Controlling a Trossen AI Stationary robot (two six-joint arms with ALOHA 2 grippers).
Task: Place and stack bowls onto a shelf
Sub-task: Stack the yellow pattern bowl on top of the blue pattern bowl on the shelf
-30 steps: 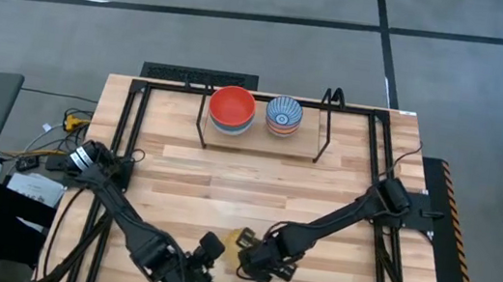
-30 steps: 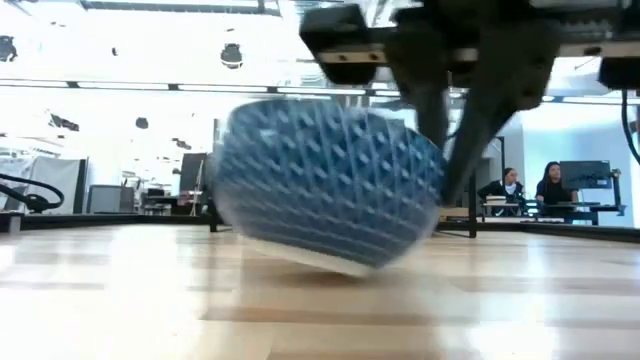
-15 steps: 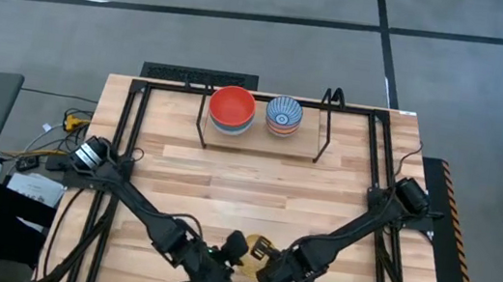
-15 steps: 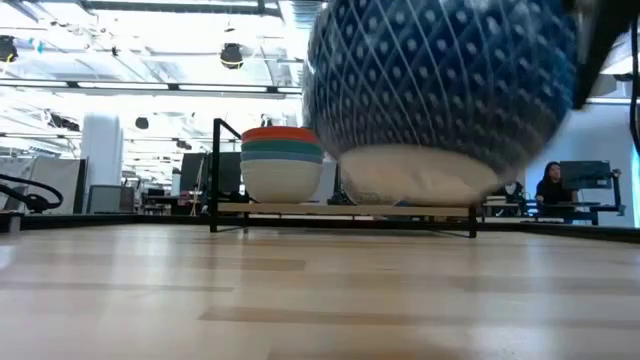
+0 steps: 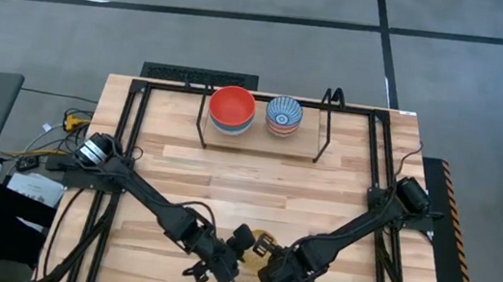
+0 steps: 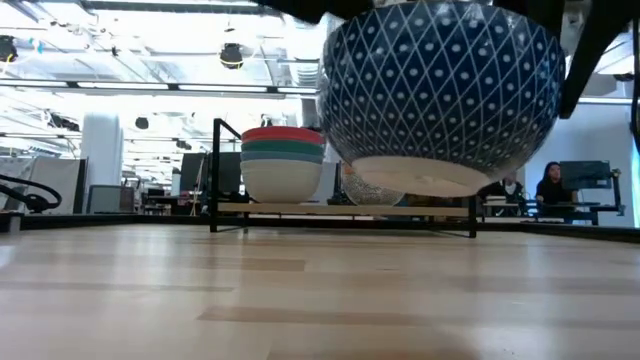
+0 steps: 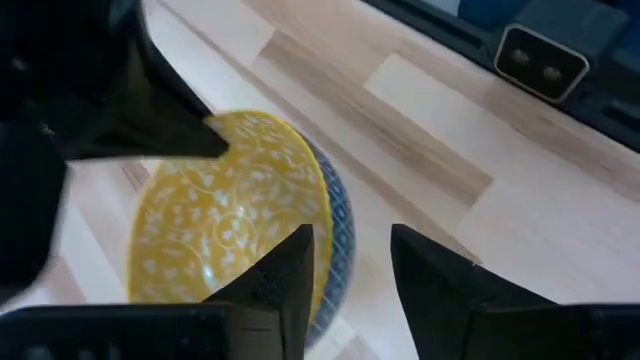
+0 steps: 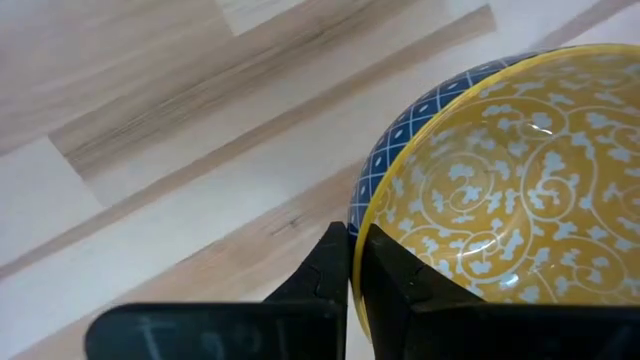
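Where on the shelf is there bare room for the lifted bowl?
The shelf is bare on its right end, between the patterned bowl stack and the right wire upright. The left-middle holds the red-topped stack. The tabletop middle is also free.

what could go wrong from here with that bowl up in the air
1. The right gripper pinches only the rim of the bowl, yellow patterned inside and blue-white patterned outside; it could slip and drop to the table.
2. The left gripper, open beside the rim, could knock it.
3. The shelf is far across the table.
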